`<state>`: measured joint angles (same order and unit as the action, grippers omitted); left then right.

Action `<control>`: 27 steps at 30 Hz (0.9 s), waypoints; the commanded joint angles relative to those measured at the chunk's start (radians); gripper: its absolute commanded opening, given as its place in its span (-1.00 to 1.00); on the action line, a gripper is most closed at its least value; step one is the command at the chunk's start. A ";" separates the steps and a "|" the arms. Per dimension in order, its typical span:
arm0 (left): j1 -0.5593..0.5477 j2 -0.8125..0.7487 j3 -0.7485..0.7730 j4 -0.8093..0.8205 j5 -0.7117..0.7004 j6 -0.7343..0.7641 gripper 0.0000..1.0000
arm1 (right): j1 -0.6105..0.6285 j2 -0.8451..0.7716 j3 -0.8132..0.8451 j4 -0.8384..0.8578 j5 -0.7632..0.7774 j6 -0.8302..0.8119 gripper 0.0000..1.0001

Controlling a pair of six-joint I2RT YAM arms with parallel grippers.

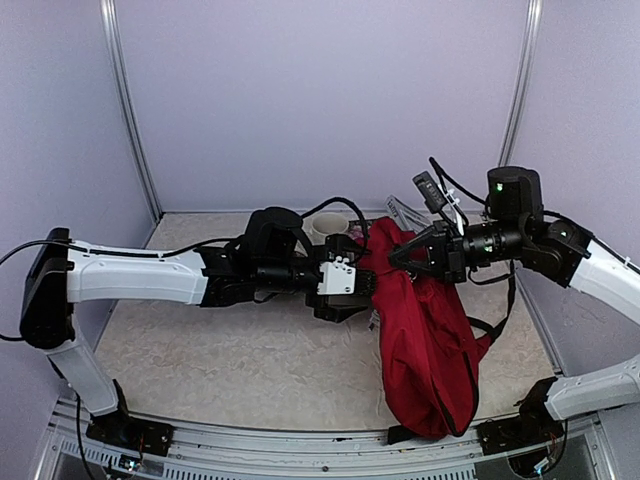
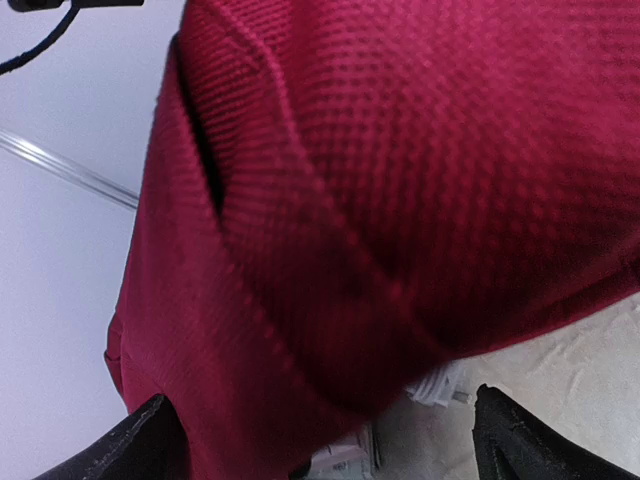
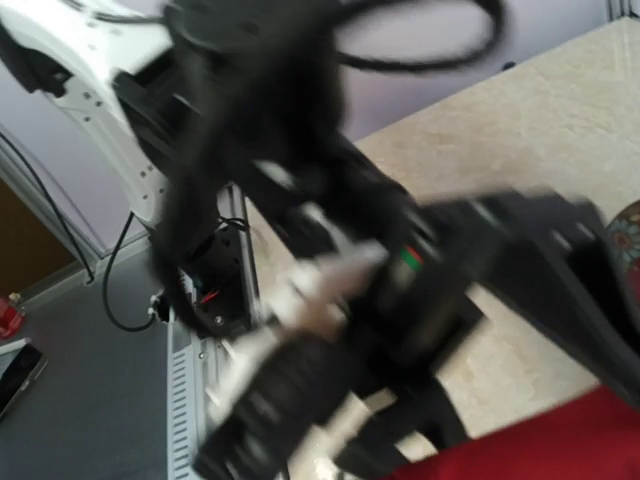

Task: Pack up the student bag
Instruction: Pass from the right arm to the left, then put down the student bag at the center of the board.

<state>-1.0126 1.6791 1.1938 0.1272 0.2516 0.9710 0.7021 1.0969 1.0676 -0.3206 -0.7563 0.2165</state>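
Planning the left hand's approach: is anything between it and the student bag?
Nothing visible does. The open left hand faces the student bag directly, with its red fabric right ahead.

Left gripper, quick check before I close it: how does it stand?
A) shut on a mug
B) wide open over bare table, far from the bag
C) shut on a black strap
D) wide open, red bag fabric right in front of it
D: in the left wrist view the left gripper shows its two fingertips far apart at the bottom corners, with the bag filling the view ahead.
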 commanded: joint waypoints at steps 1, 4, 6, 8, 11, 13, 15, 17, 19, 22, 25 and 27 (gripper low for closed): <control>-0.025 0.090 0.033 0.223 0.051 0.057 0.98 | 0.005 -0.041 -0.004 0.087 -0.067 -0.016 -1.00; -0.027 0.114 -0.007 0.380 0.070 0.000 0.86 | 0.005 -0.030 -0.006 0.091 -0.082 0.009 -1.00; -0.034 0.113 -0.009 0.396 0.077 -0.032 0.09 | 0.005 -0.036 -0.013 0.094 -0.085 0.017 -1.00; -0.043 0.095 -0.013 0.402 0.069 -0.054 -0.95 | 0.004 -0.055 -0.016 0.083 -0.045 0.016 -1.00; -0.054 0.051 -0.061 0.464 0.071 -0.072 -1.00 | -0.019 -0.091 -0.006 0.038 0.058 0.014 -0.97; -0.064 0.025 -0.082 0.514 0.037 -0.105 -1.00 | -0.043 -0.119 0.000 0.001 0.121 0.010 -0.42; -0.073 0.002 -0.098 0.571 -0.031 -0.144 -1.00 | -0.073 -0.158 -0.002 -0.032 0.190 0.006 0.12; -0.090 -0.025 -0.108 0.620 -0.121 -0.169 -1.00 | -0.110 -0.191 -0.001 -0.059 0.265 0.018 0.42; -0.111 -0.069 -0.105 0.633 -0.167 -0.189 -1.00 | -0.145 -0.212 0.004 -0.089 0.334 0.024 0.56; -0.123 -0.118 -0.051 0.560 -0.192 -0.284 -1.00 | -0.175 -0.227 0.011 -0.125 0.411 0.023 0.65; -0.139 -0.177 -0.027 0.504 -0.260 -0.351 -1.00 | -0.193 -0.218 0.042 -0.171 0.471 0.014 0.69; -0.163 -0.239 -0.041 0.488 -0.323 -0.359 -1.00 | -0.194 -0.203 0.079 -0.215 0.498 -0.004 0.70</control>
<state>-1.1423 1.5856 1.0935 0.5335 0.0544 0.7116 0.5240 0.8787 1.0729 -0.4377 -0.3729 0.2317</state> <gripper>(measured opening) 0.015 0.843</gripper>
